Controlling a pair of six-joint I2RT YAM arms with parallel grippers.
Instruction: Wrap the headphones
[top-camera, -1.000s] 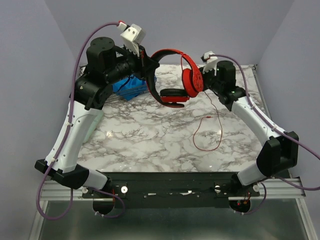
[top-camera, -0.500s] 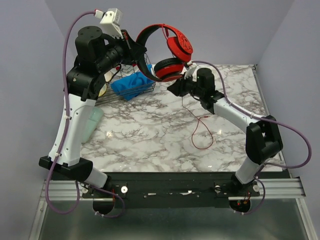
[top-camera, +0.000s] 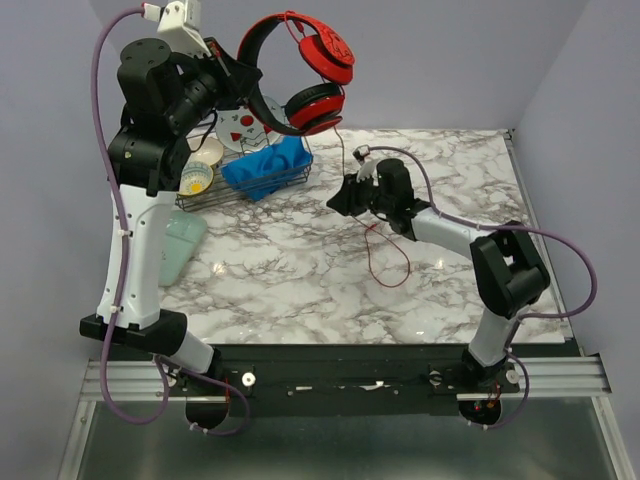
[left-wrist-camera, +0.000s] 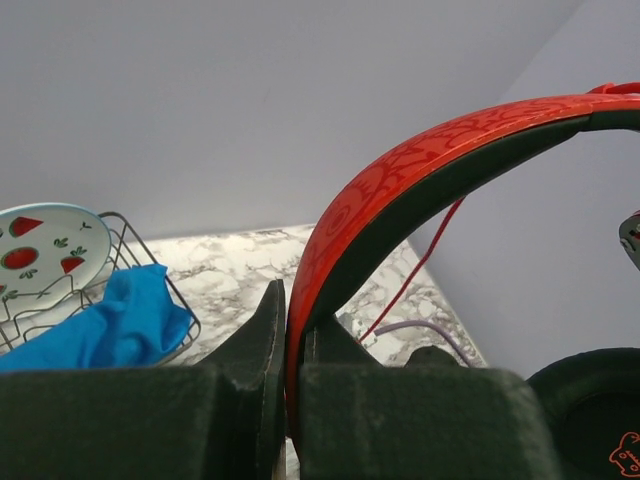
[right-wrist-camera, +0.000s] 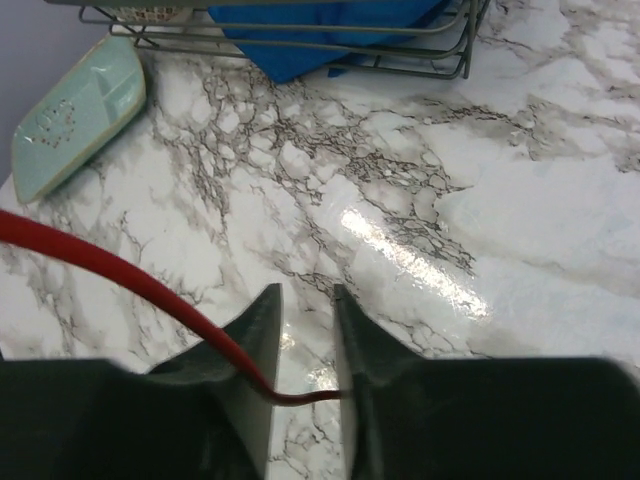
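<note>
Left gripper (left-wrist-camera: 292, 310) is clamped on the headphones (top-camera: 325, 48), fingers pinching the headband (left-wrist-camera: 420, 160) edge-on near the middle of the arch. The set hangs in the air high above the wire rack (top-camera: 215, 200), with the cups dangling on the side away from the arm. My read: holding it by the band leaves both cups free and lets the cable (right-wrist-camera: 100, 265) drop straight, so the other arm gets a fixed form to wind onto.

Right gripper (right-wrist-camera: 307, 300) is low over the table (top-camera: 300, 300), just beside the rack on the right arm's side. Its jaws stand part-way apart. The cable crosses one finger and runs through the gap, not pinched as far as I can see, so it looks like a loose guide rather than a grip. The slack end lies looped on the tabletop, further out from the rack. No turns are visible on the band or cups, so I'd say the wrap is not started.

Materials:
- **Band:** glossy red shell with an embossed pattern and a black lining.
- **Cups:** round and red, with soft black pads.
- **Cable:** thin, red and limp, so it is likely to slip and kink.
- **Rack:** thin grey wire, holding a crumpled blue cloth (top-camera: 265, 168), a watermelon-print plate (top-camera: 243, 125) and a small bowl (top-camera: 197, 180).
- **Mint lid (top-camera: 182, 245):** lies flat just beside the rack, on the left arm's side.
- **Tabletop:** glossy veined marble, reflective.
</note>
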